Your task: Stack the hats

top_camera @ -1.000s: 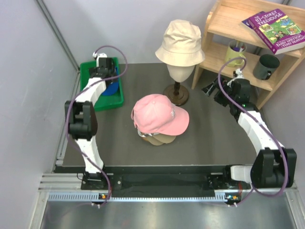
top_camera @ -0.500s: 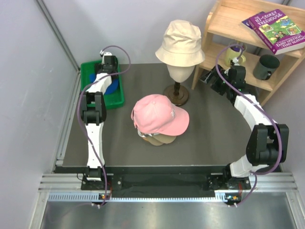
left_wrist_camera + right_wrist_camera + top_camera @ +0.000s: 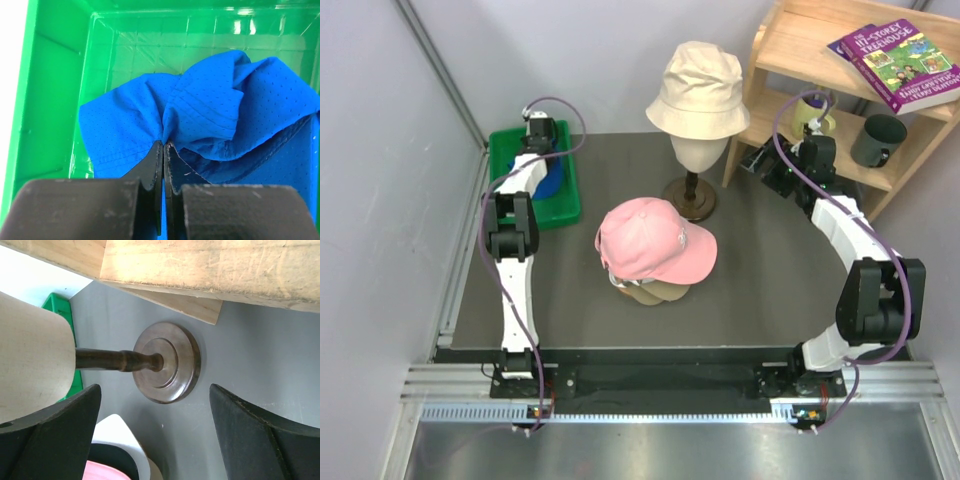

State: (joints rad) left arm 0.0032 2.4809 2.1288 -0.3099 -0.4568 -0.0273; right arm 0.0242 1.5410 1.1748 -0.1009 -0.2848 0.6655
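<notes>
At the upper left of the top view, a green bin (image 3: pixel 566 206) sits on the dark table (image 3: pixel 770 290), and the blue cap (image 3: pixel 210 110) lies crumpled inside it. The left gripper (image 3: pixel 163 150) reaches down into the bin with its fingers pressed together, pinching a fold of the blue fabric at their tips. In the middle of the frame the pink cap (image 3: pixel 650 240) tops a small pile, with a tan cap (image 3: pixel 648 294) showing beneath it. Just behind the pile a dark wooden stand (image 3: pixel 690 197) carries a cream head form (image 3: pixel 700 152), which wears the cream bucket hat (image 3: pixel 698 88). A wooden shelf (image 3: pixel 790 50) fills the upper right and holds a purple book (image 3: pixel 895 60), a yellow-green mug (image 3: pixel 812 112) and a dark mug (image 3: pixel 878 140). The right gripper (image 3: pixel 155 395) hangs between the shelf and the stand with its fingers spread wide. It holds nothing, and its wrist view frames the stand's round base between the fingers, under the shelf's edge.
</notes>
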